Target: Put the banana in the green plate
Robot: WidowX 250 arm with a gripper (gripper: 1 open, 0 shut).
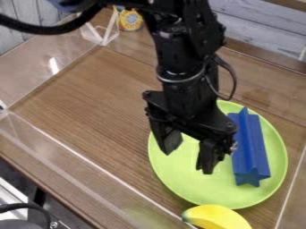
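A wooden tabletop point(84, 98) with a clear raised edge fills the view. On it sit one green plate point(180, 174), one blue elongated block point(250, 146) lying on the plate's right side, and one banana point(216, 217), which rests on the table just beside the plate's near rim, at the bottom edge of the picture. One black robot arm point(185, 45) reaches straight down over the plate, its gripper point(189, 149) spread wide and holding nothing, fingertips low above the plate's surface.
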